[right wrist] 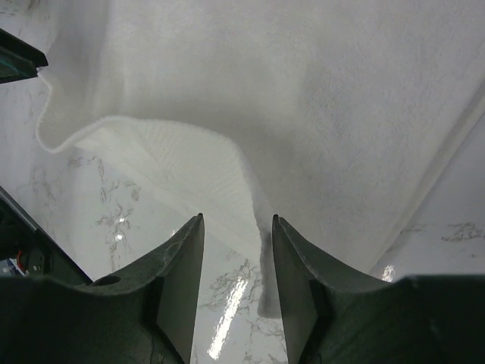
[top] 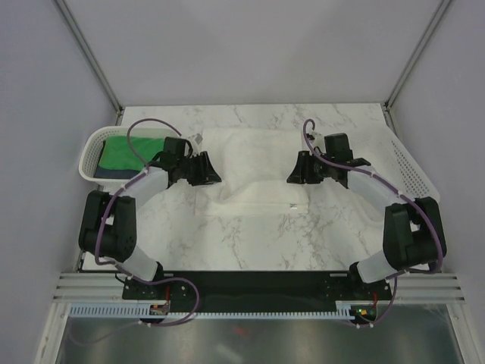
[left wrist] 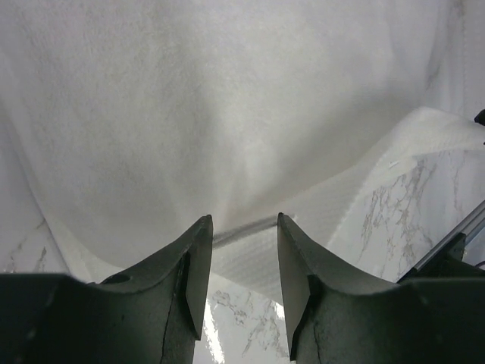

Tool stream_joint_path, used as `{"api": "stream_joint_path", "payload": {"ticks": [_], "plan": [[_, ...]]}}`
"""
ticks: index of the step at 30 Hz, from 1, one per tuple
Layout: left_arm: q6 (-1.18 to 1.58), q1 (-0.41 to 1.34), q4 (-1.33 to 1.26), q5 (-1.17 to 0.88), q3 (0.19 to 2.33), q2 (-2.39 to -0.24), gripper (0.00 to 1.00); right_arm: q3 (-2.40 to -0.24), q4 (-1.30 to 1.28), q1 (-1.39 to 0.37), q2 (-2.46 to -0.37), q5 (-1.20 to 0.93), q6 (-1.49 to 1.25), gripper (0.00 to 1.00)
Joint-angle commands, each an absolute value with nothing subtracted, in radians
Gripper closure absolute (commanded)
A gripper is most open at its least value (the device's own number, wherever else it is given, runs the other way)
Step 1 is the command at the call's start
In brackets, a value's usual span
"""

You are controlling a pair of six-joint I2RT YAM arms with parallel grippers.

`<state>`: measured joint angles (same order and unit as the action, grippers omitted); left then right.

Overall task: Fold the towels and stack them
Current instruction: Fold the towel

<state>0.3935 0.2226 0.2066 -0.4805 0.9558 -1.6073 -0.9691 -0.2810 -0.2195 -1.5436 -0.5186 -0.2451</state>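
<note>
We see white towel (top: 250, 171) spread on tabletop (top: 258, 243), near edge folded. Our left hand (left wrist: 244, 227) released at its left edge; right hand (right wrist: 237, 227) released, towel hem between fingers (right wrist: 294, 296).

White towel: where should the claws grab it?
Take the white towel by its two side edges: left claw from the left, right claw from the right. Its near part is raised and rumpled, and those edges are humped up, so claws can pinch them.

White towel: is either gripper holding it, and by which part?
Nothing looks held. The left gripper and right gripper both stand open at the folded edge of the white towel, fingers apart, not clamped.
</note>
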Motion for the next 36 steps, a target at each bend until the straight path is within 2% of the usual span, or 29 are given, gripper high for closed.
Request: {"api": "stream_joint_path", "payload": {"ticks": [1,5,10,12,16,21,24,31,36], "plan": [[0.370,0.236,0.213,-0.496,0.894,-1.491,0.54,-0.902,-0.276,-0.218,-1.421,-0.511,-0.276,0.52],[0.408,0.238,0.245,-0.390,0.777,-1.370,0.55,-0.810,-0.278,-0.218,-1.321,-0.493,-0.325,0.52],[0.469,0.238,0.294,-0.114,0.683,-1.188,0.55,-0.694,-0.287,-0.218,-1.182,-0.443,-0.377,0.51],[0.489,0.236,0.304,-0.033,0.658,-1.135,0.52,-0.673,-0.305,-0.218,-1.145,-0.385,-0.382,0.51],[0.442,0.236,0.288,-0.003,0.704,-1.086,0.45,-0.715,-0.299,-0.218,-1.114,-0.293,-0.399,0.48],[0.316,0.229,0.293,-0.107,0.977,-1.285,0.42,-0.966,-0.294,-0.218,-1.338,-0.189,-0.373,0.51],[0.255,0.221,0.372,-0.159,1.191,-1.475,0.47,-1.106,-0.318,-0.210,-1.492,-0.075,-0.338,0.53],[0.207,0.178,0.472,-0.239,1.576,-1.825,0.46,-1.330,-0.270,-0.179,-1.767,-0.139,-0.244,0.54],[0.180,0.147,0.505,-0.299,1.693,-1.965,0.46,-1.457,-0.264,-0.169,-1.911,-0.176,-0.216,0.55]]}}
